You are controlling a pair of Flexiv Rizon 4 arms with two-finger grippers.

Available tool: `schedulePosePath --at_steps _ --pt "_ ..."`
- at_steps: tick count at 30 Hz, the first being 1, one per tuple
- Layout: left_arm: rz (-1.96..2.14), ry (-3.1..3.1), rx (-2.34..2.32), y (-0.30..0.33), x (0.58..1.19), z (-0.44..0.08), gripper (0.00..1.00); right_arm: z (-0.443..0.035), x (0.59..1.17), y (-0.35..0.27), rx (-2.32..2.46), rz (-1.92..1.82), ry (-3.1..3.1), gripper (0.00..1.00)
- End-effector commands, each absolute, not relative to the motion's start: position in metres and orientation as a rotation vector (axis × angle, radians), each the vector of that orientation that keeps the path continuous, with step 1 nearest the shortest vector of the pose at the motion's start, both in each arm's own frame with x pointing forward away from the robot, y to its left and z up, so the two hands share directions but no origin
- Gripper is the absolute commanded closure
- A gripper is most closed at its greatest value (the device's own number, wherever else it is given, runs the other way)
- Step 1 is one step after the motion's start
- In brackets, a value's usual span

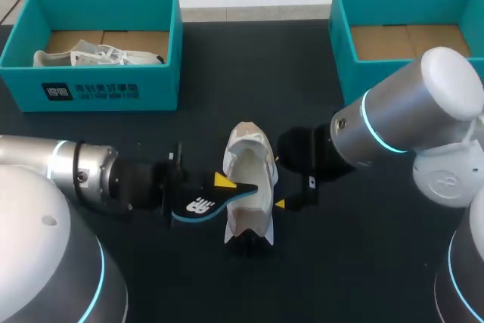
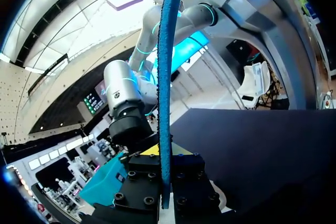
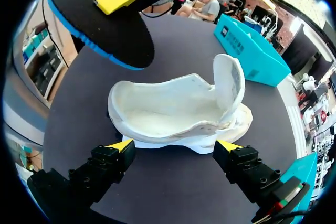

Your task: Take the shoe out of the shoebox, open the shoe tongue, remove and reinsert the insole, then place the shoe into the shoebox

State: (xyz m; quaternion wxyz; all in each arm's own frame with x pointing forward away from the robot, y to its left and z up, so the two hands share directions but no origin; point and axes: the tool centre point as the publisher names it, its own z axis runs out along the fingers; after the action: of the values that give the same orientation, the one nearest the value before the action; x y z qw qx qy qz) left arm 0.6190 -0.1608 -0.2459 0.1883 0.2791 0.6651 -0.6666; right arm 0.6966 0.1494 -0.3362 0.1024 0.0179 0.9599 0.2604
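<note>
A white shoe [image 1: 249, 187] lies in the middle of the black table [image 1: 363, 262], its tongue [image 3: 228, 80] folded up and the inside bare. My left gripper [image 1: 224, 182] is shut on a black insole with a blue edge [image 1: 200, 206], holding it at the shoe's left side, partly over the opening. In the left wrist view the insole [image 2: 165, 77] stands edge-on between the fingers [image 2: 147, 179]. My right gripper [image 3: 175, 148] is open, just short of the shoe's [image 3: 178, 111] right side, with a yellow tip near each end of the sole. The insole [image 3: 100, 19] hangs beyond the shoe.
A teal shoebox [image 1: 91, 81] at the back left holds another white shoe [image 1: 98, 57]. A second teal shoebox [image 1: 340, 43] at the back right shows only its cardboard floor. Both arms crowd the table's middle.
</note>
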Motion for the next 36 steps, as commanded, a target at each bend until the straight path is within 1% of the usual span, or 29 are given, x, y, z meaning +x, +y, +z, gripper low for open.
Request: schedulePosePath --at_steps 1,12,19,36 --pt "-1.883 1.865 0.784 -0.173 0.625 -0.258 1.0 -0.334 0.693 0.148 0.057 0.759 2.829 0.0" --pt "-1.862 1.876 0.777 -0.183 0.632 -0.271 1.0 -0.334 0.693 0.148 0.057 0.759 2.829 0.0" --pt "-1.85 1.899 0.753 -0.186 0.639 -0.287 1.0 -0.334 0.693 0.148 0.057 0.759 2.829 0.0" --pt "-1.847 1.895 0.754 -0.192 0.643 -0.303 1.0 -0.334 0.693 0.148 0.057 0.759 2.829 0.0"
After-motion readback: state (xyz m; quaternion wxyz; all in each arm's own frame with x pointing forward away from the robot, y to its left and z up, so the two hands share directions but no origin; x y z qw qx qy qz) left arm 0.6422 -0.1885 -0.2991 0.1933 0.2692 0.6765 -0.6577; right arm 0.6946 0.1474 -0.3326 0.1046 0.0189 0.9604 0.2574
